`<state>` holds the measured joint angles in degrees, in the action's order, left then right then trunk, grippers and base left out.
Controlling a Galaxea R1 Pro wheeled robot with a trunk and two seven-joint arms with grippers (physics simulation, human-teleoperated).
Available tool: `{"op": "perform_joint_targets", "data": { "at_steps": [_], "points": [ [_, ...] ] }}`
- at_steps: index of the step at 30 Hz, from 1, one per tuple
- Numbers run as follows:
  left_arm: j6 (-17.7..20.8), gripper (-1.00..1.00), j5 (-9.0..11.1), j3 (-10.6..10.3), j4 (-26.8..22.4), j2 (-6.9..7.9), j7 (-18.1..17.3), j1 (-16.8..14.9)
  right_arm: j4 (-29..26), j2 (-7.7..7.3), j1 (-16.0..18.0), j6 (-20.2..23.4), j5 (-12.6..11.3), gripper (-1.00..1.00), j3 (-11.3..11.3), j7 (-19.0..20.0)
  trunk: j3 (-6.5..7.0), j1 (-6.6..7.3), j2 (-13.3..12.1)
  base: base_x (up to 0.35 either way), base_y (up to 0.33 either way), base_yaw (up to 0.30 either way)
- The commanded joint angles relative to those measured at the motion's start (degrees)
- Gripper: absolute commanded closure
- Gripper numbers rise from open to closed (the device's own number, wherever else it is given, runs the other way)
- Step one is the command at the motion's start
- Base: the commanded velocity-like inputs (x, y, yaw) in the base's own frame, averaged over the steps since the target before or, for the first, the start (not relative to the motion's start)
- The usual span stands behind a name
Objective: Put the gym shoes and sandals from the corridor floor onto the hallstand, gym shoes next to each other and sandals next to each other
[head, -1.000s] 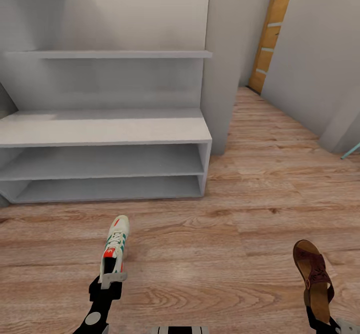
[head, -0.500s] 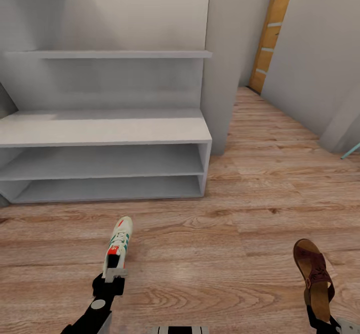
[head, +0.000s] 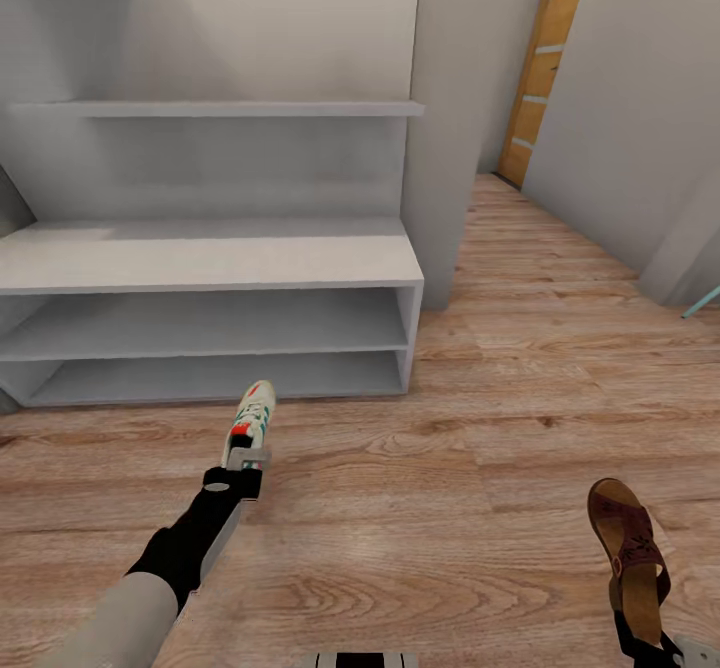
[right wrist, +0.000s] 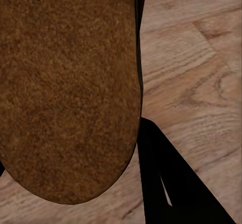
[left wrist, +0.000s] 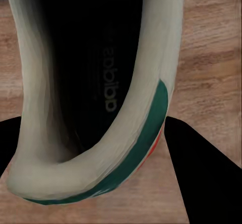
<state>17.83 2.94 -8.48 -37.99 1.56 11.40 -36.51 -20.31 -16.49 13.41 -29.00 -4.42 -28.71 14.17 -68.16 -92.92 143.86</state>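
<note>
A white gym shoe point(head: 253, 414) with green stripes and an orange-red tongue hangs above the corridor floor point(head: 480, 418), heel in my left gripper point(head: 247, 459), which is shut on it; the toe points at the hallstand point(head: 210, 258). Up close, the left wrist view has the gym shoe's heel rim point(left wrist: 96, 173) between two black fingers point(left wrist: 201, 173). At the lower right, my right gripper point(head: 645, 643) is shut on the heel end of a dark brown sandal point(head: 627, 548). The sandal's tan insole point(right wrist: 65, 83) fills most of the right wrist view.
The hallstand has a bench top, two open shelf slots beneath and a floating shelf point(head: 215, 108) above, all bare. A grey wall corner point(head: 445, 148) stands right of it. An orange door point(head: 545, 58) is at the corridor's far end. Open floor lies between me and the rack.
My left arm has reached forward and lifted the gym shoe toward the hallstand's lower shelves. The right gripper and sandal have stayed put.
</note>
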Motion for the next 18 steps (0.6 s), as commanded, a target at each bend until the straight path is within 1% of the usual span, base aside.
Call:
{"op": "perform_joint_targets", "data": {
  "at_steps": [1,4,6,8,10,12,16,17,18],
  "points": [
    [0.6,1.00,0.3,-0.4,-0.1,0.16,-0.4,-0.8,0.0,-0.10,0.0,0.0,-0.7,1.00,-0.2,0.7,-0.05,0.01,0.0,0.000,0.000,0.000],
    [1.7,1.00,0.3,-0.4,-0.1,0.38,-2.6,-2.9,0.0,-0.32,0.0,0.0,-0.7,1.00,-0.2,0.7,-0.05,0.01,0.0,0.000,0.000,0.000],
    [2.8,1.00,0.3,-0.4,0.0,0.47,-3.3,-3.8,-0.1,-0.38,0.0,0.0,-0.8,1.00,-0.2,0.7,-0.05,0.01,0.0,0.000,0.000,0.000],
    [5.5,1.00,0.3,-0.3,0.0,0.61,-4.4,-5.5,-0.1,-0.43,0.0,0.0,-0.8,1.00,-0.3,0.7,-0.05,0.01,0.0,0.000,0.000,0.000],
    [7.3,1.00,0.3,0.0,0.3,0.65,-5.0,-7.0,-0.1,-0.45,0.0,0.0,-0.8,1.00,-0.3,0.7,-0.05,0.01,0.0,0.000,0.000,0.000],
    [8.1,1.00,0.3,0.4,0.5,0.62,-5.3,-8.1,-0.1,-0.46,0.0,0.0,-0.8,1.00,-0.3,0.7,-0.05,0.01,0.0,0.000,0.000,0.000],
    [9.8,1.00,0.2,1.7,0.7,0.54,-5.8,-11.9,-0.1,-0.47,0.0,0.0,-0.8,1.00,-0.3,0.7,-0.05,0.01,0.0,0.000,0.000,0.000],
    [10.2,1.00,0.2,1.8,0.7,0.51,-5.8,-12.3,-0.1,-0.47,0.0,0.0,-0.8,1.00,-0.3,0.7,-0.05,0.01,0.0,0.000,0.000,0.000],
    [11.2,1.00,0.2,1.9,0.6,0.44,-5.9,-12.9,-0.1,-0.47,0.0,0.0,-0.8,1.00,-0.3,0.7,-0.05,0.01,0.0,0.000,0.000,0.000]
  ]
}}
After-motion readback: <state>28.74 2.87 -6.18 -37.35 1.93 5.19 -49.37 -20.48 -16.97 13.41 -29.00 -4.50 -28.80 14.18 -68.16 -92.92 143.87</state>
